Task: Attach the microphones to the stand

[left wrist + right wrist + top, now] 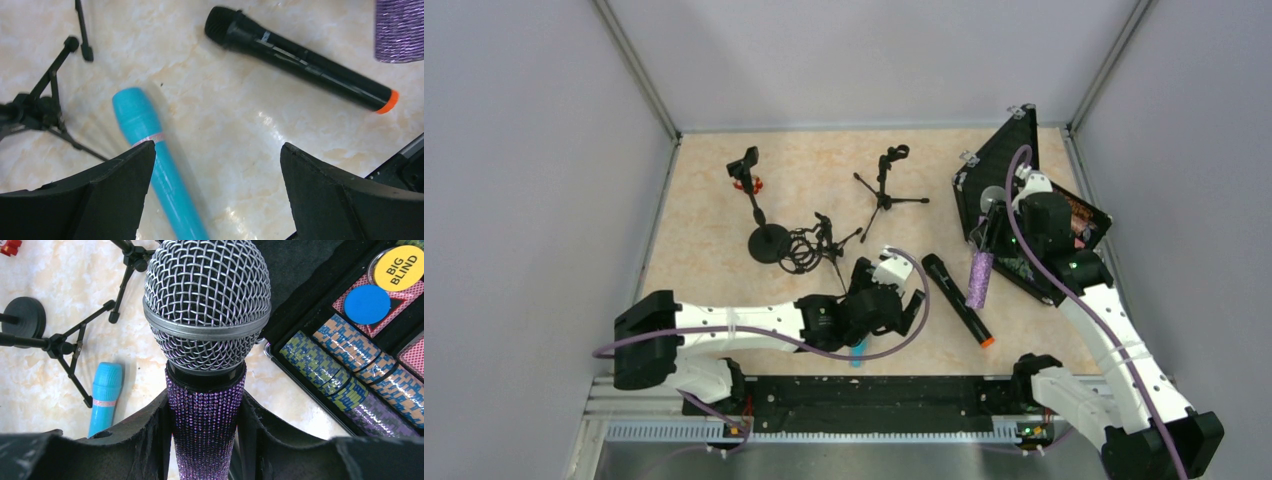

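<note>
**Purple microphone in hand, turquoise one under open jaws**

The right gripper (205,415) was closed on the glittery purple microphone (206,315), pinching its body just below the silver mesh head. In the overhead view the handle hung from the fingers toward 6 o'clock, beside the open poker chip case (984,165). This microphone looked stiff and head-heavy. Its studded body probably offered good friction, so a hold near the head seemed sound, while the mesh itself might dent.

The left gripper (216,150) stood wide open and held nothing. The turquoise microphone (150,145) lay flat on the table under it, running from 11 to 6 o'clock close against the left finger rather than centred. Smooth and round, it would likely roll or slip, and mid-body near the pink band looked the best hold. The black microphone (300,57) lay at 1 o'clock, well apart. All three stands looked unloaded: the round-base stand (759,215), the tripod stand (884,190) and the small tripod (824,240).
</note>
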Controlling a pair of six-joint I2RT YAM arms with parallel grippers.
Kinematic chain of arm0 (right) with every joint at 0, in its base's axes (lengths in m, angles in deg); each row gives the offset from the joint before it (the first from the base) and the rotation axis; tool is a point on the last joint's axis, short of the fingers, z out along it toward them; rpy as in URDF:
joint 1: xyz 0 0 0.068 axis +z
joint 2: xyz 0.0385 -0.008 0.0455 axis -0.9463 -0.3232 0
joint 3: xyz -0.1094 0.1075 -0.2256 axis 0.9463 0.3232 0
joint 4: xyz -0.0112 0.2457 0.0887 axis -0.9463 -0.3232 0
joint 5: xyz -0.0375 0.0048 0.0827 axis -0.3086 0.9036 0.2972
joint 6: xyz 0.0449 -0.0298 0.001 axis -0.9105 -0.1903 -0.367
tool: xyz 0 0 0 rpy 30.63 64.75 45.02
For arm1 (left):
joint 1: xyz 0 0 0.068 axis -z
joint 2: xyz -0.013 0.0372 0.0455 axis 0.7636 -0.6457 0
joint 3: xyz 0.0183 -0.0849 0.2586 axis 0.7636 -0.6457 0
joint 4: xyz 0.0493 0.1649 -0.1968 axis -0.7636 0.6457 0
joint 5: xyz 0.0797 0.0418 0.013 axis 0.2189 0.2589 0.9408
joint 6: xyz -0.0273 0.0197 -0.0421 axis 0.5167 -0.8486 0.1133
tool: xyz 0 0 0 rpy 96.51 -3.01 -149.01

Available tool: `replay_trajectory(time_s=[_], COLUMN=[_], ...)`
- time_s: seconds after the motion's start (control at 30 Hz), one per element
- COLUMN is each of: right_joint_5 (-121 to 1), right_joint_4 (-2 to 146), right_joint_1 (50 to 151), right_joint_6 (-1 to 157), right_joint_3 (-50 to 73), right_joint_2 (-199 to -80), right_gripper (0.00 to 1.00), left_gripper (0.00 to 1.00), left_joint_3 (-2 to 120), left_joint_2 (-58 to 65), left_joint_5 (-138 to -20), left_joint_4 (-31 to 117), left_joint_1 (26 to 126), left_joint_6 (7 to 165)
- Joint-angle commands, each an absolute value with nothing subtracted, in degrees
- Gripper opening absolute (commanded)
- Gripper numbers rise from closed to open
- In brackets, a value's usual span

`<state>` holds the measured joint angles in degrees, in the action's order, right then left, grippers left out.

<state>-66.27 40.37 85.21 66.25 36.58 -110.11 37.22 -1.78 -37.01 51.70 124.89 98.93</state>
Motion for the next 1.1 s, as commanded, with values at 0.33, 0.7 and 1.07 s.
replay_trajectory(time_s=[0.33,0.7,1.07], right_joint_5=[-61.77,-62.77,-63.58], right_joint_4=[44.92,44.58,44.53], right_joint_1=[84.60,84.60,84.52], right_joint_6=[63.62,63.63,63.91], right_joint_3=[38.92,38.86,38.61], right_joint_2=[-107.96,-107.43,-107.44], right_gripper=[0.00,0.00,0.00], left_gripper=[0.99,0.99,0.99], left_joint_3=[35.16,39.83,44.74], left_joint_2=[-2.20,-12.25,-16.71], left_joint_5=[-48.24,-54.56,-55.02], left_joint_4=[68.41,62.62,58.60], left_joint_1=[123.96,124.23,124.22], left_joint_6=[118.92,117.19,110.33])
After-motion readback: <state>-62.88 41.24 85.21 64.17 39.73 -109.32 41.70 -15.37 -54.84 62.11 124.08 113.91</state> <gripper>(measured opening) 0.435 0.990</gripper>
